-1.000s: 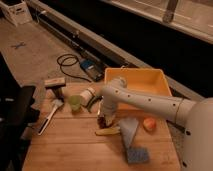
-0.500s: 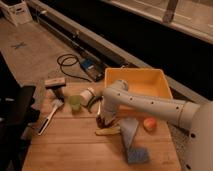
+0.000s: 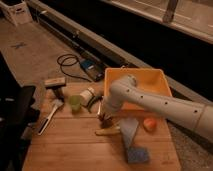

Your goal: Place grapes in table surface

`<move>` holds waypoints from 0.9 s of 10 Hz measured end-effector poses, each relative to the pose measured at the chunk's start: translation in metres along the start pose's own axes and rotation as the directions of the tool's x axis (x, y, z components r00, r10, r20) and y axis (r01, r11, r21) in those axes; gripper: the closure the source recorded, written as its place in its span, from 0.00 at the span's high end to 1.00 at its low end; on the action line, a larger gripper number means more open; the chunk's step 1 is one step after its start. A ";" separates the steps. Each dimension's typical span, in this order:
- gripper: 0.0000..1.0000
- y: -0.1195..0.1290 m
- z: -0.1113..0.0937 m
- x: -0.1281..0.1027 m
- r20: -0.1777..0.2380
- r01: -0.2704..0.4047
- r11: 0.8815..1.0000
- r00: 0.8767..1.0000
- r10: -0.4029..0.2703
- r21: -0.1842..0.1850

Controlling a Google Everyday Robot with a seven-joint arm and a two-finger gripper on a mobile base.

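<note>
The white perforated arm reaches in from 3 o'clock, bends over the yellow plastic bin [image 3: 150,82] and drops its gripper [image 3: 104,115] close to the middle of the light tan plank table surface [image 3: 65,150]. Whether its jaws are apart or together I cannot tell. The grapes [image 3: 107,120], a small dark bumpy lump, are right at the gripper's tip (touching the wood or just above it, I cannot say).

Just at 6 o'clock of the grapes lies a yellow banana [image 3: 108,132], and beside that, toward 4 o'clock, a pale folded cloth [image 3: 129,131]. A round orange-pink fruit [image 3: 149,124] rests at 3 o'clock, near the right edge and just in front of the bin. A blue sponge [image 3: 137,155] lies at 5 o'clock, near the front edge.

On the left, a green cup [image 3: 74,103] and a white bottle [image 3: 89,95] stand at 10 and 11 o'clock, and a white-handled brush [image 3: 49,118] lies near the left edge at 9 o'clock. Bare planks stretch from 6 round to 8 o'clock, out to the front-left corner.
</note>
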 end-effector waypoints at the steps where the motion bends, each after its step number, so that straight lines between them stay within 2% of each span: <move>1: 0.00 -0.006 -0.024 -0.007 0.007 0.006 0.999 1.000 -0.006 0.041; 3: 0.00 -0.018 -0.069 -0.021 0.024 0.022 0.991 0.999 -0.025 0.132; 5: 0.00 -0.026 -0.098 -0.036 0.044 0.047 0.977 0.997 -0.058 0.209; 7: 0.00 -0.029 -0.102 -0.050 0.065 0.074 0.973 0.994 -0.090 0.218; 9: 0.00 -0.029 -0.084 -0.079 0.103 0.121 0.975 0.985 -0.142 0.186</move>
